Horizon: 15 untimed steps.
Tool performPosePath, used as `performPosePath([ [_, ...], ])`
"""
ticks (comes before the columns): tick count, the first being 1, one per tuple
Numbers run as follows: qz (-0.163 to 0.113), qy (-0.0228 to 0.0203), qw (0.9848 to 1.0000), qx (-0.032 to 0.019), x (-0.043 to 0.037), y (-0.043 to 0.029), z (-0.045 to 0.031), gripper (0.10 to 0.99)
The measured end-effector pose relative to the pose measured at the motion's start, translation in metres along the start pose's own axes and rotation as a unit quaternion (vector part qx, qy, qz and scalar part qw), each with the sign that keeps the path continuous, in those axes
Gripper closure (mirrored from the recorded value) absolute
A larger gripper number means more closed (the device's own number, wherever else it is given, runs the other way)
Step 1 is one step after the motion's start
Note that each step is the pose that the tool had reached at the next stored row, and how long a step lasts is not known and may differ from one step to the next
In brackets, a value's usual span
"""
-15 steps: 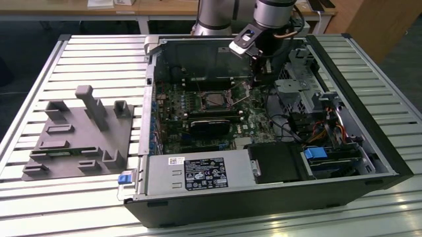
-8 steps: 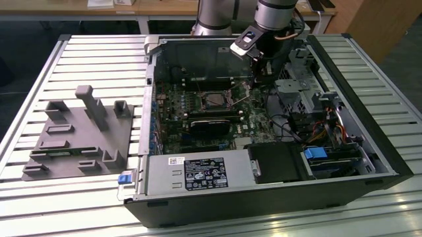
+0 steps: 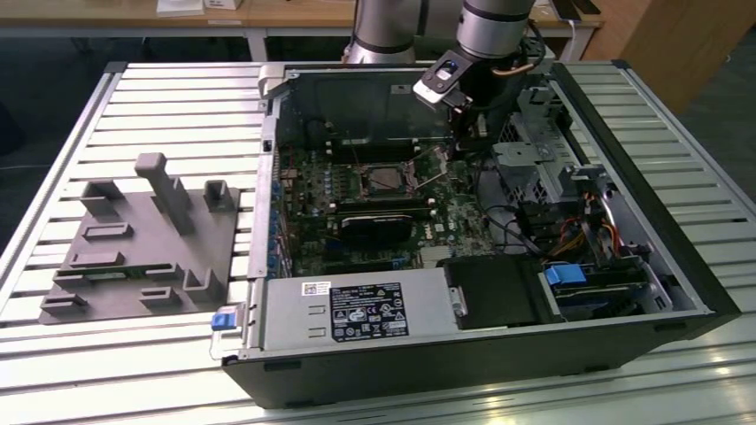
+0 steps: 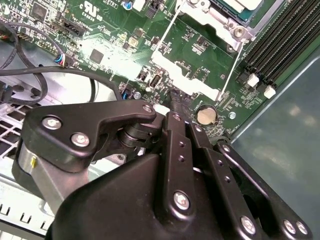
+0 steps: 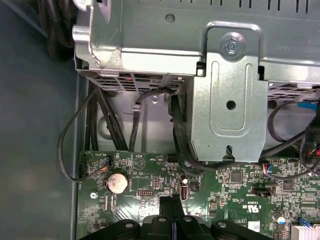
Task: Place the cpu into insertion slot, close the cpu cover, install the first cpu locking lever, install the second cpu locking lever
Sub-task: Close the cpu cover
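Exterior view: slatted worktop [image 3: 154, 106] carries an open computer case [image 3: 473, 372]. Its walls ring the claw on every side, with open room above. Wooden furniture [image 3: 661, 44] stands beyond the worktop's far edge. Grey moulded fixture [image 3: 142, 239] lies well apart from the claw, outside the case toward the exterior view's left. Arm [image 3: 490, 27] is cut off at the picture's top edge and hides part of the case's back wall.

First wrist view: green circuit board [image 5: 225, 190] lies directly under the claw [image 5: 172, 204]. Fingers are closed together with a thin seam between them, nothing seen held. Contact with the board: cannot tell. Metal drive bracket [image 5: 230, 110] and black cables [image 5: 100, 125] stand near, ahead of the claw, narrowing the room there.

Insertion slot [image 3: 405, 191] sits near the claw, toward the exterior view's left.

Second wrist view: the slot is cut off by the picture's edge. The cpu [image 4: 240, 4] lies in the slot, apart from the claw. Cpu cover [image 4: 215, 21] frames the chip; whether it is fully down, cannot tell. Locking levers [image 4: 231, 70] stand raised and free between claw and slot. Coin cell [image 4: 205, 116] is just beside the fingertips.
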<state>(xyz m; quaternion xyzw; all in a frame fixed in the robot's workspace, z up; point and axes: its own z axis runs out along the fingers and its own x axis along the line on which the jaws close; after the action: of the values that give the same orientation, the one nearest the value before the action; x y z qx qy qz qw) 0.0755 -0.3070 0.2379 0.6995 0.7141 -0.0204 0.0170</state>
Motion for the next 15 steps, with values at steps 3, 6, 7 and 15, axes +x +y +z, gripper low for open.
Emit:
performPosePath([
  [3,0.0,0.0,1.0,0.0,0.0001,-0.0006,0.0006,0.98],
  [6,0.0,0.0,1.0,0.0,0.0002,-0.0044,0.0007,0.98],
  [7,0.0,0.0,1.0,0.0,0.0002,-0.006,0.0007,0.98],
  [15,0.0,0.0,1.0,0.0,0.0004,-0.0158,0.0007,0.98],
])
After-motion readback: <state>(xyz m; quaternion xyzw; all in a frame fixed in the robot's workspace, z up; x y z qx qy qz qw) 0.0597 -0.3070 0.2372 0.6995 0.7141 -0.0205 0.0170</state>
